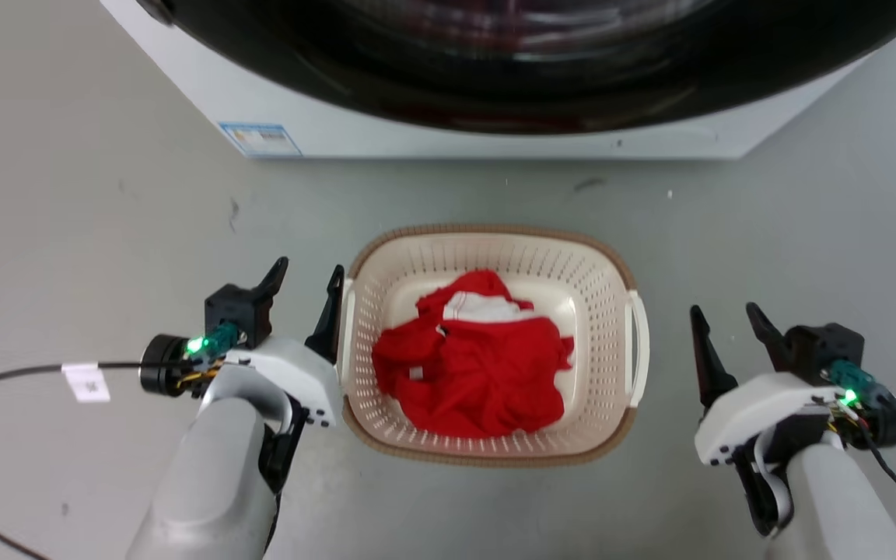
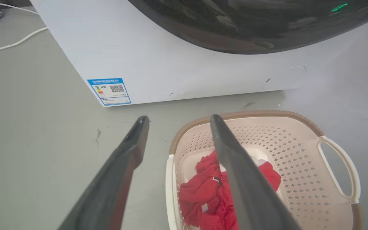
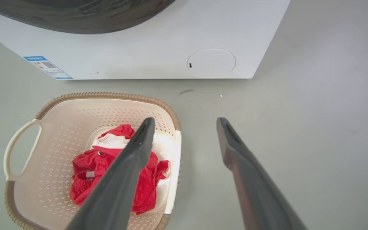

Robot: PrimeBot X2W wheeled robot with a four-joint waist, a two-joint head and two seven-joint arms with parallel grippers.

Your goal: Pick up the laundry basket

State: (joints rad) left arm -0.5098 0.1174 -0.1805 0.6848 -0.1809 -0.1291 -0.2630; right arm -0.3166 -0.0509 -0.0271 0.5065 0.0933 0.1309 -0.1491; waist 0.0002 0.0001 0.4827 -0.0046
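The left gripper hangs with fingers spread, one just beside the laundry basket, which sits on the floor before the washing machine, holding a red garment. The right gripper, likewise parted, stands clear of it.

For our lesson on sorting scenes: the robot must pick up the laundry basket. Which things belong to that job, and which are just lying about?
Job: cream perforated plastic laundry basket with brown woven-look rim; open left gripper; open right gripper.
Lying about: white washing machine; black cable with white tag; crumpled red garment, riding inside the basket.
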